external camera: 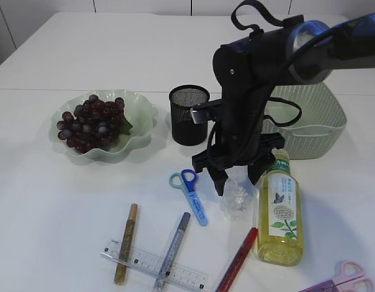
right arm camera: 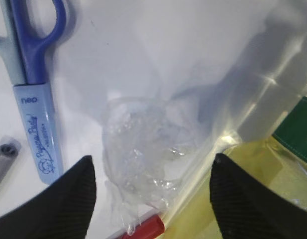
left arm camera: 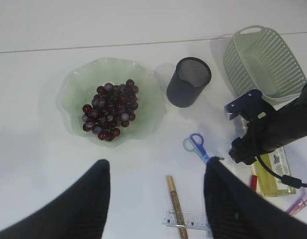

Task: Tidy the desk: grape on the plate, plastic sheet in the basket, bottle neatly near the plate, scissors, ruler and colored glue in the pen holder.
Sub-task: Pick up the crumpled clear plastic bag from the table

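While the crumpled plastic sheet (right arm camera: 143,159) lies on the table between the blue scissors (external camera: 189,193) on its left and the bottle (external camera: 279,213) on its right, the right gripper (right arm camera: 151,191) hangs spread wide around it, probably not touching. Left gripper (left arm camera: 155,199) gapes too, nothing in it.

Close view down between two dark fingertips (right arm camera: 68,199) of right end effector (right arm camera: 153,199), spread wide, one at each lower corner. Crumpled clear plastic sheet (right arm camera: 143,159) on white tabletop (right arm camera: 168,50), centred between the tips, not visibly gripped. Blue scissors (right arm camera: 36,79) at left, handle loops uppermost, sheath printed with script. Grey cap end (right arm camera: 4,154) at left edge. Red tip (right arm camera: 146,230) at bottom edge, just below sheet. Bottle (right arm camera: 253,164) of yellow liquid at right, green label corner (right arm camera: 297,129) visible.
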Motion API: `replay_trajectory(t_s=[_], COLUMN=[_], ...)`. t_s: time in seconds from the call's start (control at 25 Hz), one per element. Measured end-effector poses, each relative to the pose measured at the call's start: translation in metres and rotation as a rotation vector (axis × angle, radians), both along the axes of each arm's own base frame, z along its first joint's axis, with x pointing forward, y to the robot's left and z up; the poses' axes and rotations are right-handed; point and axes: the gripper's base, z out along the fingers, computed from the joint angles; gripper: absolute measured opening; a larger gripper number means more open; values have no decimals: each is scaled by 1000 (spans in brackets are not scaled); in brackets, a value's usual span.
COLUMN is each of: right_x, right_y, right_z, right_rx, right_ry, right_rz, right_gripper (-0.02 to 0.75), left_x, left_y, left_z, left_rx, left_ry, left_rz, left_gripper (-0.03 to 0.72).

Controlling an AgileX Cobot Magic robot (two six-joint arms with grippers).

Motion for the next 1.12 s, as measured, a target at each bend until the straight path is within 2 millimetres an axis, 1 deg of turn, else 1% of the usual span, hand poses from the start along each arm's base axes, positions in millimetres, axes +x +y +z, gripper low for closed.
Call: replay_trajectory(t_s=[0.12,0.36,0.6,1.12], right_x=[1,2,3,4], right_y=[1,2,2,3], right_z=[-5,-7,-19,-18], right_rx=[-2,4,-6,0], right_ry=[8,4,28,25], right_rz=[-2,-4,-6,-7], right_gripper=[550,550,549,549], left_x=[0,0,0,0], left_y=[0,0,0,0], left_z=[0,0,0,0], left_rx=[0,0,0,0], left_ry=[0,0,0,0], left_rz=[-2,-2,-2,-2], left_gripper=[440,440,440,440])
